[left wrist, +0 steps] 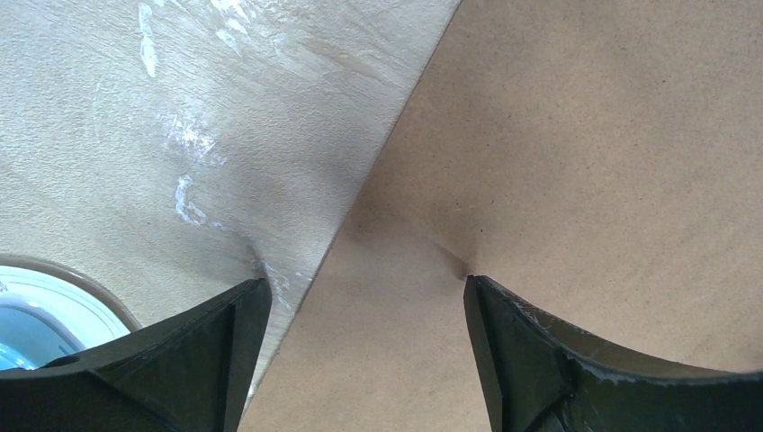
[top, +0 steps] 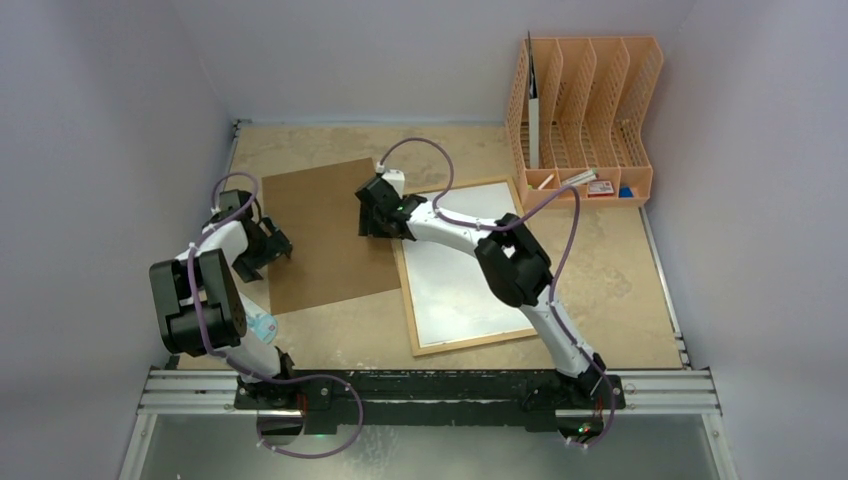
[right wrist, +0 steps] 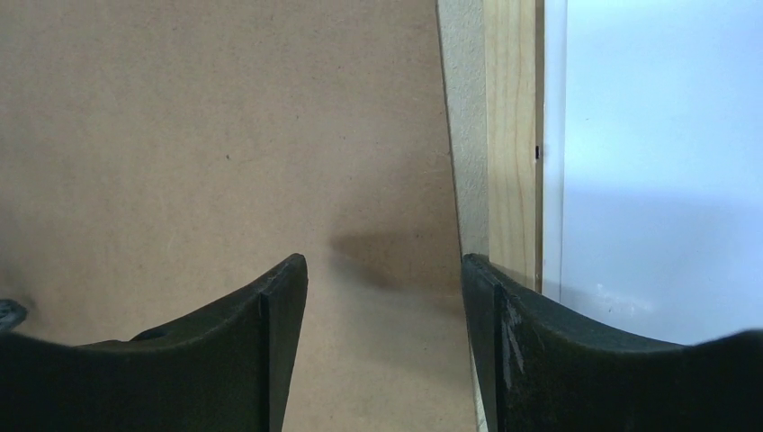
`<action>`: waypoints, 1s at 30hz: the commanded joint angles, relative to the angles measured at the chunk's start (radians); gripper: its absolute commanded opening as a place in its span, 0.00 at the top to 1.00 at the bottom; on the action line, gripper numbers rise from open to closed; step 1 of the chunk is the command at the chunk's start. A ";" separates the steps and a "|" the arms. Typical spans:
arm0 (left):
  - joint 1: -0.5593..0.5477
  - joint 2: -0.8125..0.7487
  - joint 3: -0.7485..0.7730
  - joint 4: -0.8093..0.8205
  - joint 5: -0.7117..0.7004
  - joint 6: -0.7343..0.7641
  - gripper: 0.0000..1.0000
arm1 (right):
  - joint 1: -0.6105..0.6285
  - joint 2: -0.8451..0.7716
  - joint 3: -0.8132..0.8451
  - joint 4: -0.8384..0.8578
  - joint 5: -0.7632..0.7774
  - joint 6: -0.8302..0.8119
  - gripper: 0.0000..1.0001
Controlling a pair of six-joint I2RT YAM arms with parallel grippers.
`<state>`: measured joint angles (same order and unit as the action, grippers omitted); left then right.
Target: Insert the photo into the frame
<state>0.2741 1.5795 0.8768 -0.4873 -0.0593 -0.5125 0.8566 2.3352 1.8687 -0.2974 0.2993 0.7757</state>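
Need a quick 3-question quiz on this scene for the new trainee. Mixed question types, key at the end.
1. True or false: the brown board sits inside the wooden frame.
2. In the top view, where does the orange organiser stand? A) near left corner B) far right corner C) on top of the frame
3. Fill in: the left fingers and the right fingers are both ____.

Key: 1 false, the board lies beside the frame, to its left; 2 B; 3 open.
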 commanded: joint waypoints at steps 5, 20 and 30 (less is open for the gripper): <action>0.038 0.009 -0.013 0.001 0.032 0.014 0.16 | 0.018 0.088 0.068 -0.181 0.270 -0.101 0.33; 0.066 0.120 -0.026 0.078 0.285 0.069 0.22 | -0.040 -0.037 -0.144 0.114 -0.500 -0.075 0.34; 0.067 0.184 -0.039 0.090 0.391 0.092 0.27 | -0.085 -0.098 -0.239 0.402 -0.769 -0.037 0.40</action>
<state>0.3595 1.6451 0.9146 -0.4156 0.1654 -0.4217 0.7368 2.2612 1.6531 -0.0093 -0.2485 0.7002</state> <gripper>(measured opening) 0.745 0.618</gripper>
